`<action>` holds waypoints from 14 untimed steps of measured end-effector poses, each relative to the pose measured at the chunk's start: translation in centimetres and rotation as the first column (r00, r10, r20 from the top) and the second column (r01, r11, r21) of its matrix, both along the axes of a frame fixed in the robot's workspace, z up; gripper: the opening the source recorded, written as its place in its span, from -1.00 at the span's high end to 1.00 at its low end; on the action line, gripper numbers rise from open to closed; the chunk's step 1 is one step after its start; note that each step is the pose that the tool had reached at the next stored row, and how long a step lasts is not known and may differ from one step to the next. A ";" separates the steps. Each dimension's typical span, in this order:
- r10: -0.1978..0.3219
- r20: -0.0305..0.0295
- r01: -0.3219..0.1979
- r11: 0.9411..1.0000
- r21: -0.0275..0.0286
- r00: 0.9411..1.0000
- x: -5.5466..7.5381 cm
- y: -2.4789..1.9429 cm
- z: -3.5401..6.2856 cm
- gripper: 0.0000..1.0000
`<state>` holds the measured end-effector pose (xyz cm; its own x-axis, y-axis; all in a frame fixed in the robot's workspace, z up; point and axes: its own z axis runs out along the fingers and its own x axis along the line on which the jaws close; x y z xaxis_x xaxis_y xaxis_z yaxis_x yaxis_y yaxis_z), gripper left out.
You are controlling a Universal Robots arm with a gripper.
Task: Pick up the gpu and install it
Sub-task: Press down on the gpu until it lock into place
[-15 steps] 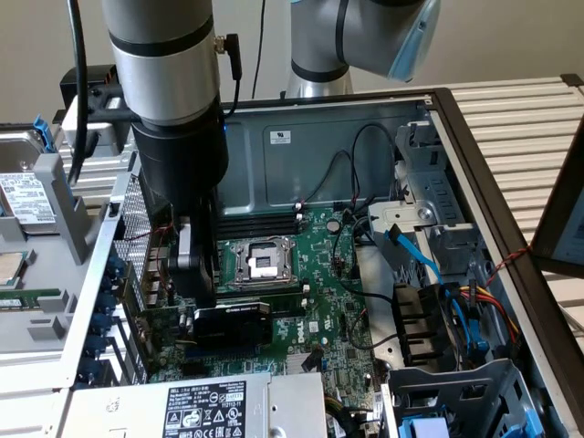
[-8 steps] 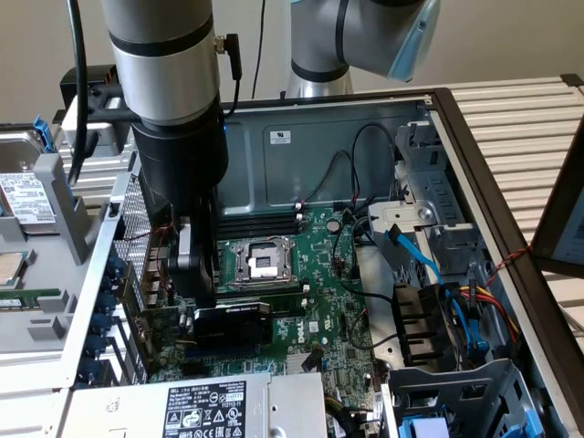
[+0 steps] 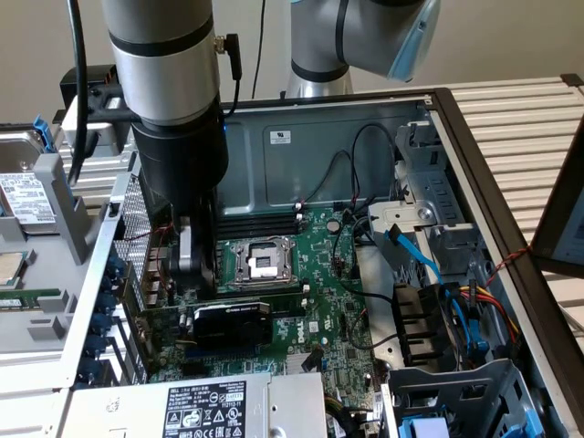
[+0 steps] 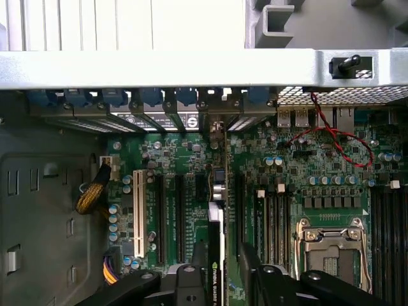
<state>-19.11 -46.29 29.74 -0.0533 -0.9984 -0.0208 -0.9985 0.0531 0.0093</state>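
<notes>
Exterior view: my gripper [image 3: 196, 260] hangs just above the gpu [image 3: 233, 326], standing on the motherboard [image 3: 319, 274]; I can't tell the jaw gap. Wrist view: fingers [image 4: 255, 271] flank the gpu [image 4: 215, 255] at six o'clock, its edge reading "NVIDIA QUADRO".

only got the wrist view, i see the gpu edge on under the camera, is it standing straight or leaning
observer: in the exterior view the gpu stands upright on the motherboard, with its black shroud side facing that camera.
operator: where's the gripper relative to it
observer: the gripper is directly above the card's end on the exterior view's left, close to the perforated case wall.
operator: anything close beside the card
observer: the power supply, with its label up, lies well away from the card, on the side nearer the exterior camera.
</notes>
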 end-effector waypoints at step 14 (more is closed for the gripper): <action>0.000 0.006 0.000 1.000 0.000 1.000 -0.8 0.06 -0.17 0.79</action>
<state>-19.93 -46.23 29.57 -0.0532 -0.9984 -0.0208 -0.9986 0.0531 0.0031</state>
